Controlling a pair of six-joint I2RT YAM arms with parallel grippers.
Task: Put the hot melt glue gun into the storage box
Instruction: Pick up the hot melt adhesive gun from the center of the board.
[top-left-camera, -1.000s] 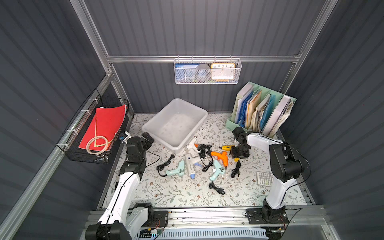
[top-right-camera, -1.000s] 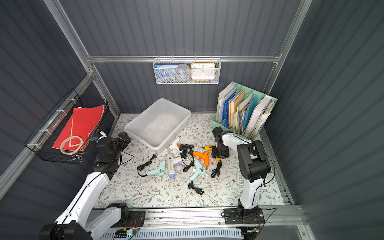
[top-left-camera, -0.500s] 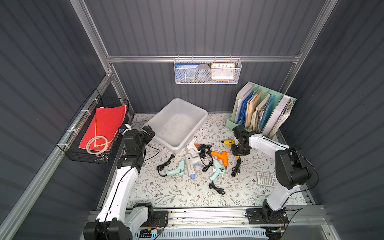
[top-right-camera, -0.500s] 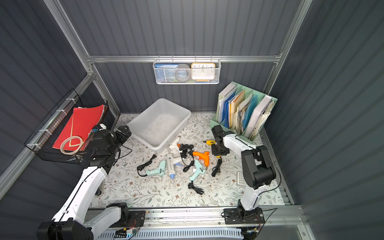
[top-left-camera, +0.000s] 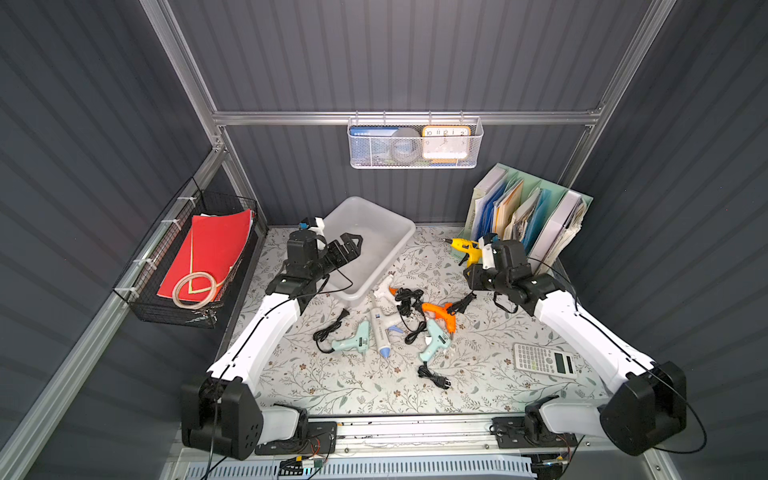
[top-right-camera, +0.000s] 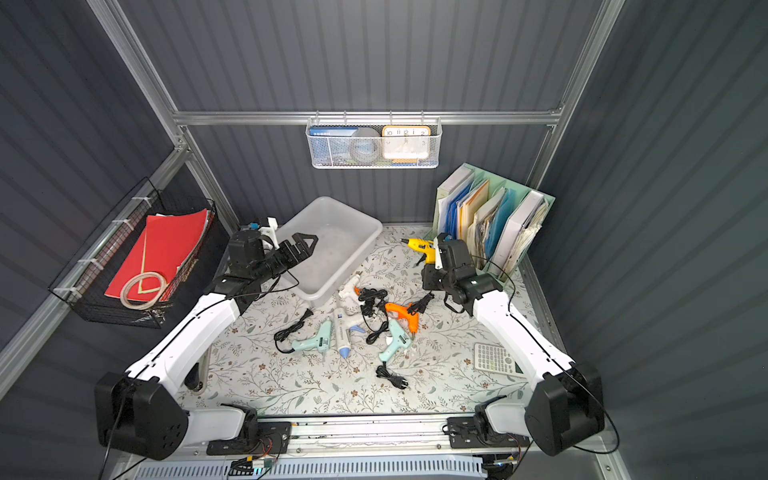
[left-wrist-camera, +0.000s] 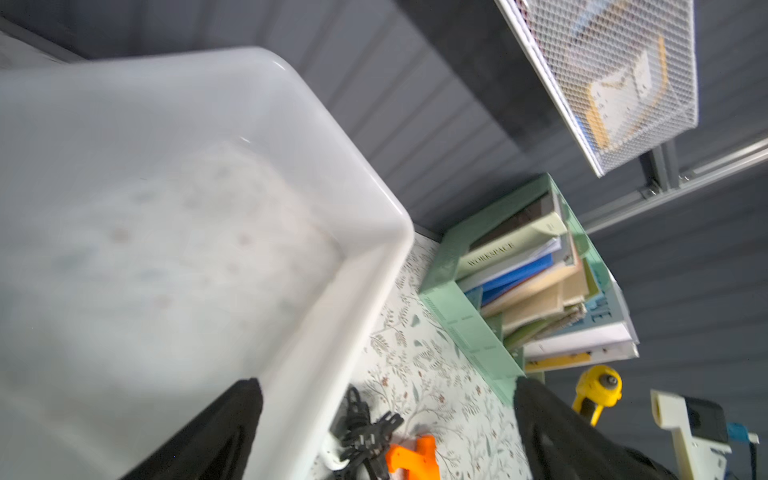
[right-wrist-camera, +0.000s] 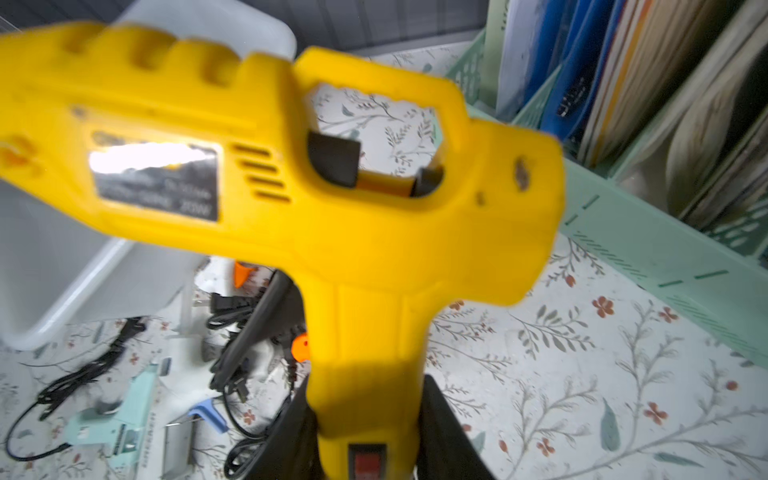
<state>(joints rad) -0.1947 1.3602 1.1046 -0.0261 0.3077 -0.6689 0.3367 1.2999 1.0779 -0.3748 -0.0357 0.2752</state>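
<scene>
My right gripper (right-wrist-camera: 368, 424) is clamped on the handle of the yellow hot melt glue gun (right-wrist-camera: 332, 208), held off the table right of centre in both top views. I judge it light, rigid, smooth plastic. It looks nose-heavy, so with this low grip it may swivel. My left gripper (top-left-camera: 351, 247) hangs spread wide above the storage box (top-left-camera: 374, 232), left of centre.
</scene>
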